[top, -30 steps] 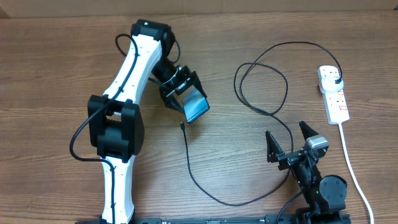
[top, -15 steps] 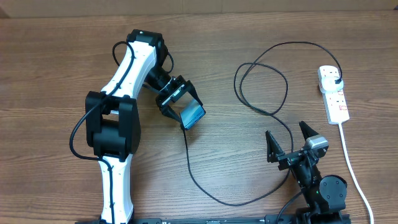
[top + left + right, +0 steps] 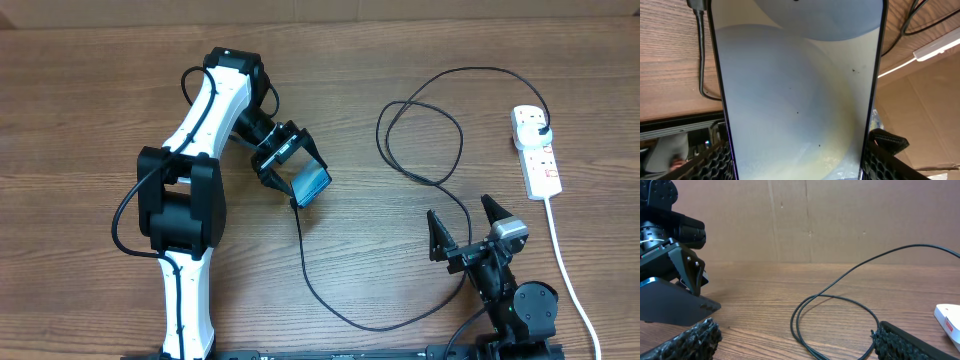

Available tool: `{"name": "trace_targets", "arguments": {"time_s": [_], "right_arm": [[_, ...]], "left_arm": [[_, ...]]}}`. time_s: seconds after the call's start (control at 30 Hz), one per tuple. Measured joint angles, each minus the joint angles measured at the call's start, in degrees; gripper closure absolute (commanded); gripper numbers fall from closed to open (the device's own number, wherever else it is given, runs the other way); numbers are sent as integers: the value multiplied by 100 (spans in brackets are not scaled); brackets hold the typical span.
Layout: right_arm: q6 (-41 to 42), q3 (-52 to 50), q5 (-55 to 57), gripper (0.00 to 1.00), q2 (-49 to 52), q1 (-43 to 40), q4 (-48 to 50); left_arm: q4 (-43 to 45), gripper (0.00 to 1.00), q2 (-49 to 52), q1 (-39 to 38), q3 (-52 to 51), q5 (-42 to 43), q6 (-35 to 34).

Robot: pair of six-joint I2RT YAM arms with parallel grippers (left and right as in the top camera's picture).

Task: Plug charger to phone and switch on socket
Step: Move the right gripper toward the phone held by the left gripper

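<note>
My left gripper [image 3: 292, 166] is shut on the phone [image 3: 311, 183] and holds it tilted well above the table, its lit blue screen facing up. In the left wrist view the phone [image 3: 797, 85] fills the frame between the fingers [image 3: 797, 167]. The charger's tiny connector [image 3: 293, 204] lies at the phone's lower edge; I cannot tell whether it is inserted. The thin black cable [image 3: 420, 140] runs in loops to a black plug [image 3: 541, 129] seated in the white socket strip [image 3: 537, 160]. My right gripper [image 3: 466, 236] is open and empty, with cable loops [image 3: 835, 315] in front of it.
The strip's thick white cord [image 3: 570, 280] runs down the right side, past the right arm's base. The strip's end shows at the right of the right wrist view [image 3: 947, 317]. A cardboard wall [image 3: 805, 220] stands behind the table.
My left gripper has moved the phone slightly down and left, bringing its lower edge to the cable's connector. The right arm has not moved.
</note>
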Motion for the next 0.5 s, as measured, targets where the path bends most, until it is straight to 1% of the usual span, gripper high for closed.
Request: {"name": "trace_targets", "arguments": {"time_s": [0.1,0.2,0.3,0.4,0.5], "right_arm": [[2,0,2,0,0,0,2],[2,0,0,0,0,0,2],[0,0,0,0,0,2,0],[2,0,2,0,0,0,0],[2,0,9,0,0,0,-2]], "left_arm": [[2,96,0,0,0,-151,0],[4,96,0,0,0,-505,-66],[136,96,0,0,0,-1126,-315],[452,95,0,-4,-7,-1891,-608],[772,95,0,-9,-11,-2297,-754]]}}
